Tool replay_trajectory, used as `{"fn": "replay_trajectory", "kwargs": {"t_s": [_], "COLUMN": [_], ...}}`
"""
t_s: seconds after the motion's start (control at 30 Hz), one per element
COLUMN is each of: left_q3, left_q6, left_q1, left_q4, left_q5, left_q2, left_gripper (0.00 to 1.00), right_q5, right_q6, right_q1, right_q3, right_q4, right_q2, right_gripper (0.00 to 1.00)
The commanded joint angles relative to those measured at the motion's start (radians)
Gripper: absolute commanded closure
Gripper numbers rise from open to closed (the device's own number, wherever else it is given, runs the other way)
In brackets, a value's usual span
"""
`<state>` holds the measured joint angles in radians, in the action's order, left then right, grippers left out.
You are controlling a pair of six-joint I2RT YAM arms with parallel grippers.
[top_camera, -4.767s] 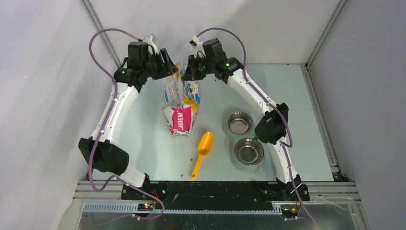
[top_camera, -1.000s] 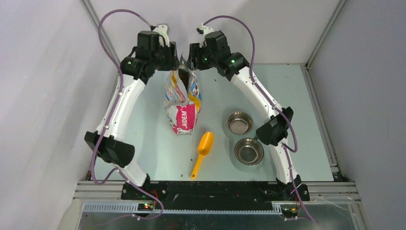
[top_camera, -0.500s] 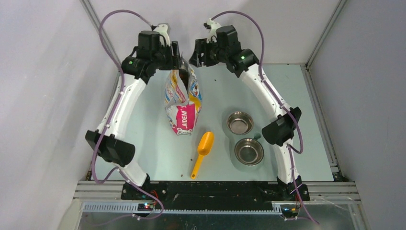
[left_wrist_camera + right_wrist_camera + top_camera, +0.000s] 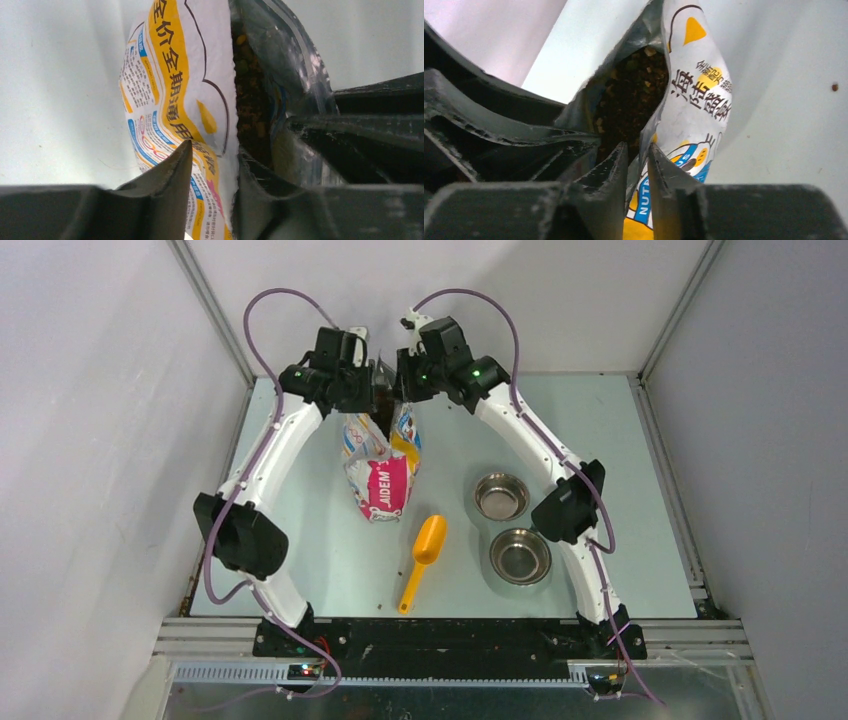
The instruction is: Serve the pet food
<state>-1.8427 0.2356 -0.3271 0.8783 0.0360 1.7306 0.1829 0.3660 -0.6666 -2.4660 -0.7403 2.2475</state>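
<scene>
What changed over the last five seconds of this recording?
The right gripper, off the bag half a second ago, has come back and pinches its right rim again. The left gripper, shut on the opposite rim throughout, shifted rightward. Kibble remains inside the bag. Scoop and bowls stayed put.

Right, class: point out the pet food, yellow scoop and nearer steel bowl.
pet food (image 4: 631, 100): right wrist view, middle of the brown kibble heap.
yellow scoop (image 4: 430, 538): top view, its cup.
nearer steel bowl (image 4: 520, 556): top view, its bare bottom.
</scene>
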Motion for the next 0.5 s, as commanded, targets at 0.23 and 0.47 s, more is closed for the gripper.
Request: {"fn": "replay_trajectory", "kwargs": {"t_s": [0.23,0.47], "left_q3": [-0.060,-0.230], "left_q6": [-0.077,-0.175], "left_q1": [0.038,0.096], "left_q4": [0.036,0.157], "left_q5": [0.075,0.078], "left_q2": [-0.147,-0.100], "left_gripper": [1.00,1.00], "right_q5": [-0.144,-0.250], "right_q6": [-0.128,-0.216], "right_q1": [-0.013,-0.008], "right_q3": [-0.033,0.008], "right_q4": [0.039,0.068], "right_q2": [-0.135,-0.204], "right_gripper": [1.00,1.00]}}
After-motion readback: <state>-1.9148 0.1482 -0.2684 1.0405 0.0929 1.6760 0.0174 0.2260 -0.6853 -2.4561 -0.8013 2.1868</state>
